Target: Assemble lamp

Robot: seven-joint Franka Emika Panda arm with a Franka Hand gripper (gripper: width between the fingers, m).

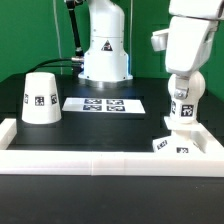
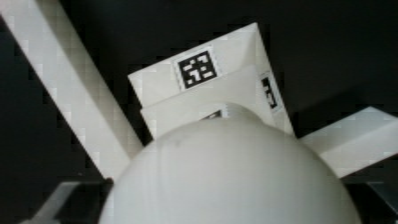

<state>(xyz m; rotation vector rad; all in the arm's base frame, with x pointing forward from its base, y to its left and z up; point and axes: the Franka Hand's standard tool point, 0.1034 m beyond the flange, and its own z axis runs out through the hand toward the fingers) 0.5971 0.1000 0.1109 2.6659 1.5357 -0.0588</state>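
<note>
My gripper (image 1: 180, 92) is at the exterior view's right, shut on the white bulb (image 1: 182, 113), which it holds upright with a tag facing the camera. The bulb's lower end is right over the flat angular base (image 1: 172, 146), which lies by the front wall; I cannot tell whether they touch. In the wrist view the bulb's round head (image 2: 222, 165) fills the foreground between my gripper's (image 2: 217, 215) dark fingers (image 2: 50, 205). The tagged base (image 2: 210, 78) shows beyond the bulb. The cone shade (image 1: 40, 97) stands on the table at the exterior view's left, apart from the gripper.
The marker board (image 1: 104, 104) lies flat mid-table in front of the robot's pedestal (image 1: 104, 55). A white raised border wall (image 1: 100, 158) runs along the front and sides; it also shows as a diagonal strip in the wrist view (image 2: 80, 95).
</note>
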